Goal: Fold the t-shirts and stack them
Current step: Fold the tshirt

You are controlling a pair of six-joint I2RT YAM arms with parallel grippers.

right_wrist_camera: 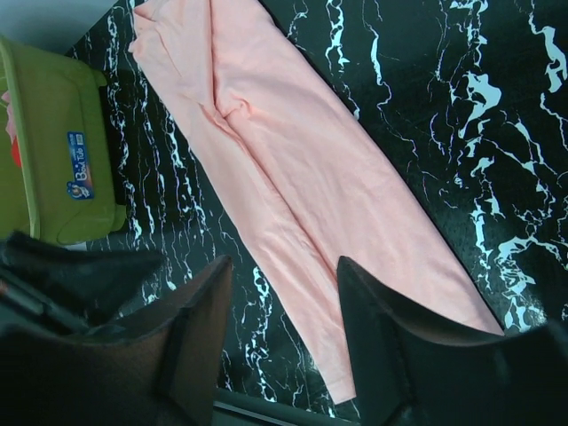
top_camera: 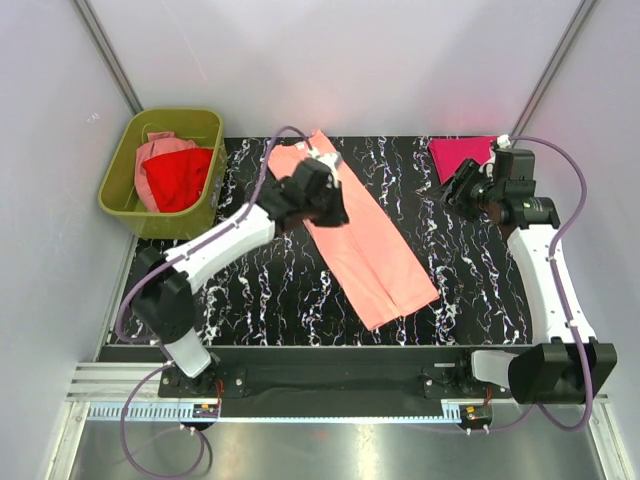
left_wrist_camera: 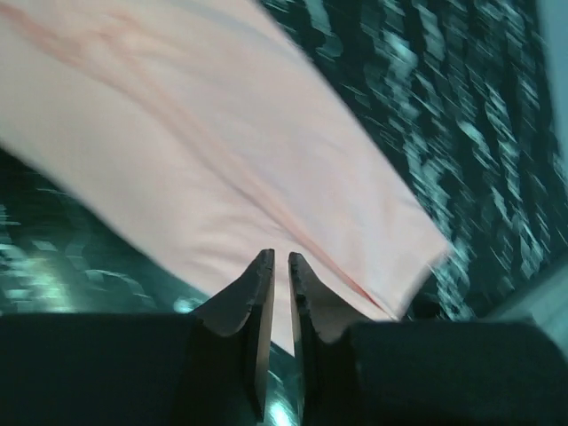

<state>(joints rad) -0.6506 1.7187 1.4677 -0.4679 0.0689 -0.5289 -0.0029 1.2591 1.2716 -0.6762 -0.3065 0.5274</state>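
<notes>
Salmon t-shirt (left_wrist_camera: pixel 222 151) below barely-open left gripper (left_wrist_camera: pixel 280 259)

The left wrist view is blurred, but the salmon t-shirt (left_wrist_camera: pixel 222 160) still shows a reddish diagonal line there and runs off the top and left edges; from above, the left arm (top_camera: pixel 290 195) covers that shirt's upper middle; the right gripper (top_camera: pixel 452 192) hides the magenta t-shirt's (top_camera: pixel 462 153) near corner; the bin's (right_wrist_camera: pixel 53 133) label (right_wrist_camera: pixel 78 165) is too small to read.

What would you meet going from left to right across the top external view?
Olive-green plastic bin → long salmon-peach cloth t-shirt → folded magenta-pink cloth t-shirt.
</notes>
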